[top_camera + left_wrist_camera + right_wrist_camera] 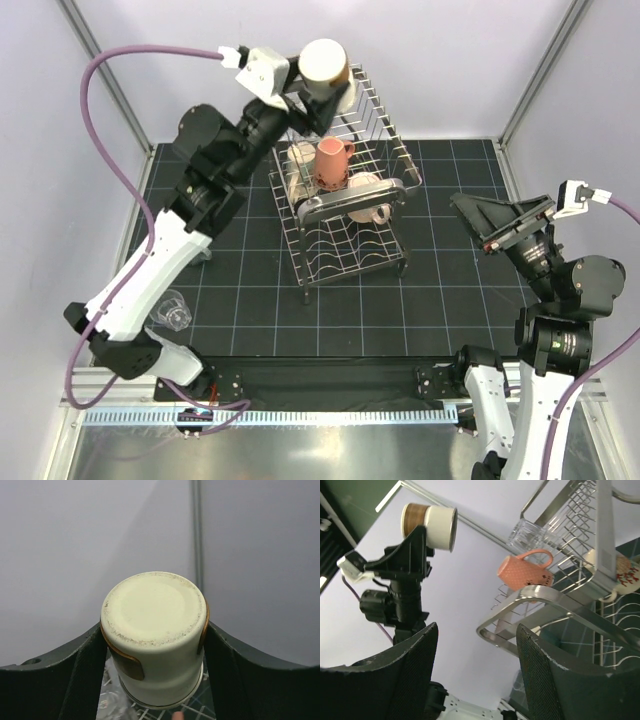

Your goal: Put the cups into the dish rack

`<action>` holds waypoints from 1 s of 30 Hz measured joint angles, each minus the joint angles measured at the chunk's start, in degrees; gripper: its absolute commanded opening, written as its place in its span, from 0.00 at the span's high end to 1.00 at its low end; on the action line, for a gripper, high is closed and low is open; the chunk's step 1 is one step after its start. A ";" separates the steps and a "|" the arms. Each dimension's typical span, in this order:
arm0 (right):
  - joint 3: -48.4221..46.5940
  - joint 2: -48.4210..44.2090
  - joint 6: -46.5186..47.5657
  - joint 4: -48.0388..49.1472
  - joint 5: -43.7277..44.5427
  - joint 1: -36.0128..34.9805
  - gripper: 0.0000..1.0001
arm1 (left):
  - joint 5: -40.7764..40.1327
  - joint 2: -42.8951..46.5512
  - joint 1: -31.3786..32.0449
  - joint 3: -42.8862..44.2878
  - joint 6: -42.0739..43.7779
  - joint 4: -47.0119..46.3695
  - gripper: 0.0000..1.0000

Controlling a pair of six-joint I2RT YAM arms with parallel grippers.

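Observation:
My left gripper (318, 92) is shut on a cream cup with a brown band (325, 60), held bottom-up above the far end of the steel dish rack (352, 258). In the left wrist view the cup (155, 615) sits between both fingers (75, 680), with rack wires below. A salmon pink cup (332, 160) and cream cups (368, 188) rest in the upper tier. My right gripper (497, 217) stands open and empty to the right of the rack. Its wrist view shows the pink cup (524, 572), a clear glass (527, 534) and the rack's loop handle (545, 597).
A clear glass tumbler (172, 312) lies on the black gridded mat beside the left arm's lower link. White enclosure walls and metal corner posts stand close behind the rack. The left arm's purple cable (100, 90) loops high on the left.

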State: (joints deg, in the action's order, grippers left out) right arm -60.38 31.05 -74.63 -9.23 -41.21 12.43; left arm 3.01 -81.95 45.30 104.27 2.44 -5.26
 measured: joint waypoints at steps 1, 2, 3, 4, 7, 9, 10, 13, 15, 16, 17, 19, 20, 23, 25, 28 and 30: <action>-0.15 0.00 1.36 -1.31 -0.11 0.00 0.35 | -0.11 -0.85 -2.08 0.74 1.05 0.83 1.00; -0.26 0.02 2.64 -2.36 -0.22 0.00 0.35 | -0.31 -1.95 -3.87 1.68 1.92 1.36 1.00; -0.37 0.07 3.76 -3.32 -0.42 0.00 0.35 | -0.44 -3.26 -5.68 2.80 2.89 2.05 1.00; -0.46 0.17 4.85 -4.04 -0.61 0.00 0.35 | -0.44 -4.79 -7.26 4.28 3.85 2.80 1.00; -1.14 0.98 7.69 -6.29 -1.42 0.00 0.35 | -0.33 -9.25 -11.63 7.67 4.87 4.00 1.00; -1.70 1.73 9.66 -7.74 -1.60 -0.04 0.35 | 0.35 -11.91 -14.23 9.55 4.85 4.66 1.00; -1.95 2.03 10.47 -8.46 -1.62 -0.17 0.35 | 0.70 -13.49 -15.50 10.67 4.52 4.81 1.00; -2.08 2.62 12.24 -9.66 -1.62 -0.48 0.35 | 1.81 -18.14 -19.76 13.79 2.60 5.05 1.00; -2.08 3.08 13.20 -9.88 -1.62 -0.66 0.35 | 2.62 -20.98 -22.32 15.39 0.74 5.03 1.00; -2.08 3.39 13.53 -9.90 -1.64 -0.70 0.35 | 2.91 -21.99 -23.15 15.91 -0.09 5.05 1.00; -2.05 3.72 13.88 -9.90 -1.62 -0.72 0.35 | 3.23 -23.30 -24.15 16.65 -1.09 5.09 1.00; -2.01 4.37 14.47 -9.90 -1.60 -0.70 0.35 | 3.72 -25.55 -25.62 17.97 -2.80 5.11 1.00; -1.95 4.68 14.67 -9.92 -1.62 -0.72 0.35 | 3.93 -26.51 -26.05 18.45 -3.67 5.11 1.00; -1.40 5.27 15.23 -9.90 -1.62 -0.70 0.35 | 5.18 -28.17 -26.29 18.69 -5.44 5.11 1.00; -0.85 5.49 15.67 -9.92 -1.64 -0.70 0.35 | 6.08 -28.72 -26.14 18.69 -5.88 3.89 1.00; -0.11 5.75 16.04 -9.90 -1.66 -0.70 0.35 | 7.61 -28.74 -25.92 18.67 -7.65 3.72 1.00; 0.33 5.86 16.17 -9.88 -1.86 -0.74 0.35 | 8.44 -28.74 -25.90 18.29 -8.48 3.34 1.00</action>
State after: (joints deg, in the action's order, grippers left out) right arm -60.05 36.91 -58.46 -19.11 -43.07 11.68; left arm 11.44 -110.69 19.40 122.56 -6.04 -1.91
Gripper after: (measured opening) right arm 0.650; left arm 0.682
